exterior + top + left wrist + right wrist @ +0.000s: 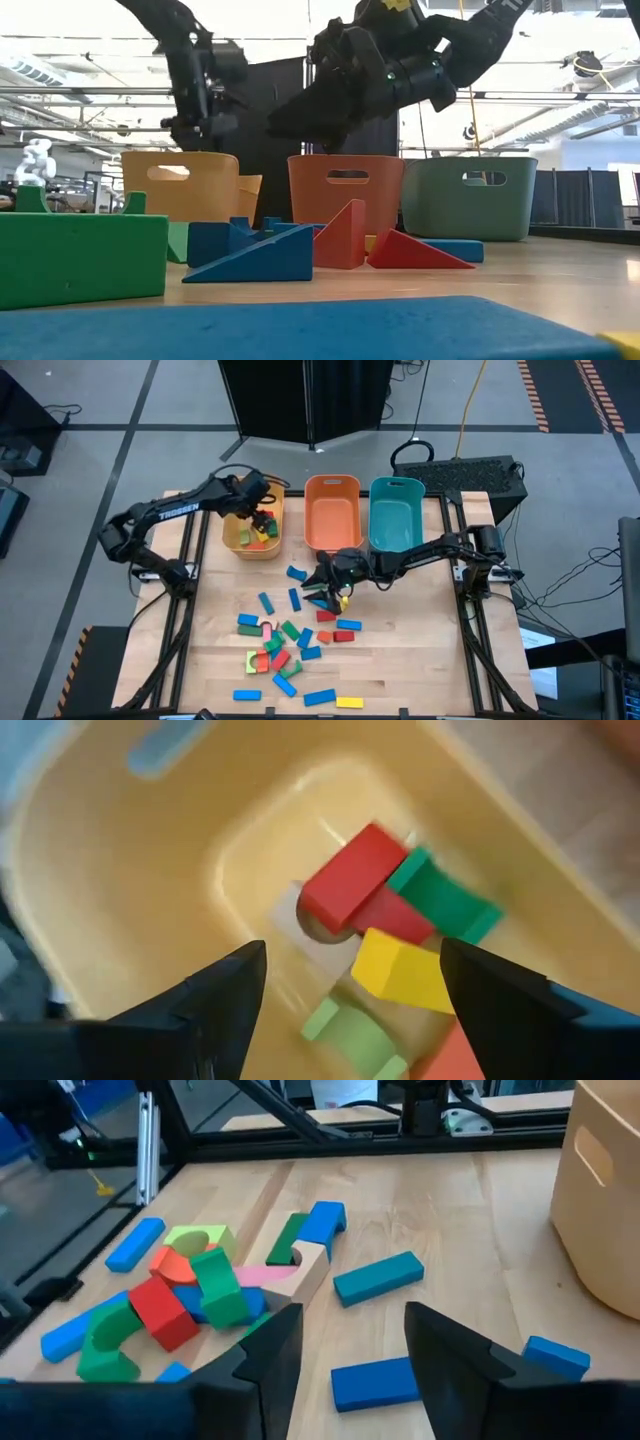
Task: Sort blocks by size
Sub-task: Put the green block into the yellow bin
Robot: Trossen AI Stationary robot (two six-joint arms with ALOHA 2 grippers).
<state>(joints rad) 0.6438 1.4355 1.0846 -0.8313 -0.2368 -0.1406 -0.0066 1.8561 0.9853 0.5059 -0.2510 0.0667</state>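
1. Left gripper (262,512): positioned over the yellow bin (232,536) at the table's far left. In its wrist view the fingers (225,995) are spread wide with nothing between them; the bin floor shows in the gap.
2. Yellow bin contents, left wrist view: 1 red block (352,878) lying on top, 1 green arch (445,898) touching it, 1 yellow block (400,970) just beside, 1 light green piece (350,1032) and 1 orange-red piece at the edge.
3. Right gripper (328,588): held above the table's middle, in front of the orange bin (333,510). In its wrist view the fingers (272,1355) stand apart and hold nothing; bare wood shows between them.
4. Teal bin (396,512): beside the orange bin, on its right. Nothing lies inside.
5. Blocks (285,645): most lie scattered on the table's near half, between the 2 arms, in blue, green, red, yellow and pink.
6. Cluster, right wrist view: 1 red block (162,1312), green arches (222,1285), 1 pink piece and 1 natural-wood piece, touching one another. Blue bars (378,1277) lie apart nearby.
7. Low view: 2 red wedges (345,238) and 1 blue wedge (258,260) stand on the table in front of the 3 bins.
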